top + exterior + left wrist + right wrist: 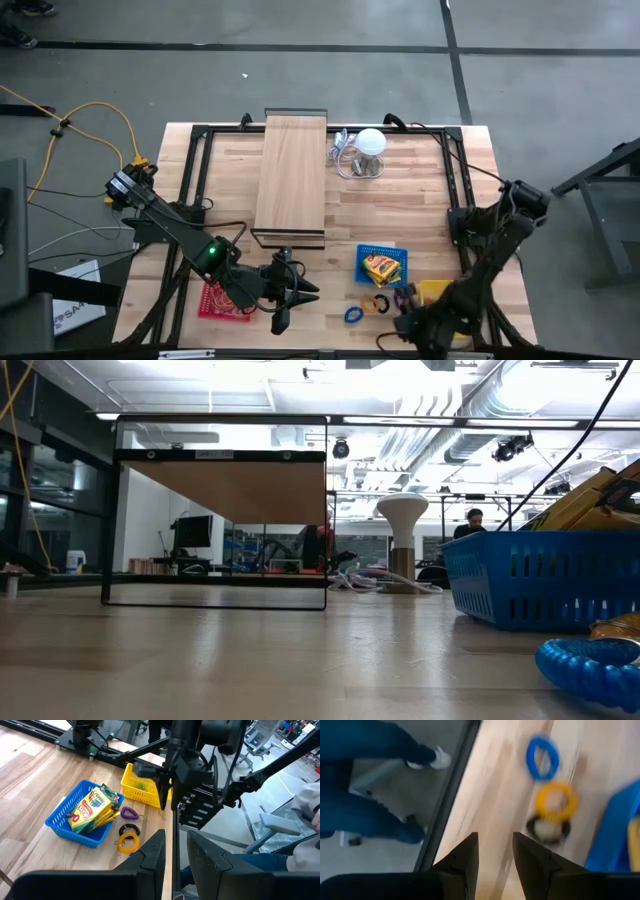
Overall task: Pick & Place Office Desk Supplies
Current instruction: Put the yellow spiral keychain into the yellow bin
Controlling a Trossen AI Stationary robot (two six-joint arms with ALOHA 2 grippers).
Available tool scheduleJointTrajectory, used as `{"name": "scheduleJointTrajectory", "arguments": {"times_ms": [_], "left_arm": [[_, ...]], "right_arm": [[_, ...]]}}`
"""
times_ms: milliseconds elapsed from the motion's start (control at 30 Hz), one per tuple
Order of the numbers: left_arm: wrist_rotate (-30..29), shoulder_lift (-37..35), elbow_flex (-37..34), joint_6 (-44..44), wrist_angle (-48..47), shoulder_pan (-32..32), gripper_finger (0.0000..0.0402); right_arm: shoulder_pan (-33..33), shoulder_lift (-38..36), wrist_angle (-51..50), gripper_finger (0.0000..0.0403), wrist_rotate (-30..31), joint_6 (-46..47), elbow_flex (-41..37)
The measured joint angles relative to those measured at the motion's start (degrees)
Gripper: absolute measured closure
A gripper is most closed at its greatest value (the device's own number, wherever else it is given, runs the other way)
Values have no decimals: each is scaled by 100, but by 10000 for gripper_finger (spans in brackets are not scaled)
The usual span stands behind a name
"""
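Crayon packs (381, 268) sit inside the blue basket (366, 250) near the front of the table (420, 190) — it looks like the place where the small things get sorted. A yellow basket (434, 291) stands just beside it, and a red basket (212, 300) lies over by the other arm. Three coil rings wait loose on the wood in front of the blue basket: a blue ring (353, 315), a yellow ring (375, 305) and a black ring (546, 829) touching the yellow one. A purple clip (128, 812) lies right by the basket wall.

The right gripper (494, 851) hangs low at the front edge, pointing down toward the rings, its two fingers a little apart with nothing between them. I think it is going for a ring next.

The left gripper (285, 300) is held out flat well above the front of the table — fingers a bit apart too, holding nothing.
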Motion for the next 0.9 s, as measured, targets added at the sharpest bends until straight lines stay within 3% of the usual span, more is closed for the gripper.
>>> {"name": "scheduleJointTrajectory", "arguments": {"times_ms": [233, 500, 900], "left_arm": [[0, 0, 0, 0, 0, 0, 325], [0, -1, 1, 0, 2, 0, 325], [0, 0, 1, 0, 0, 0, 325]], "right_arm": [[-539, 0, 492, 295, -41, -983, 0], [-948, 0, 492, 295, -42, -1218, 0], [-978, 365, 829, 295, -99, -1789, 9]]}}
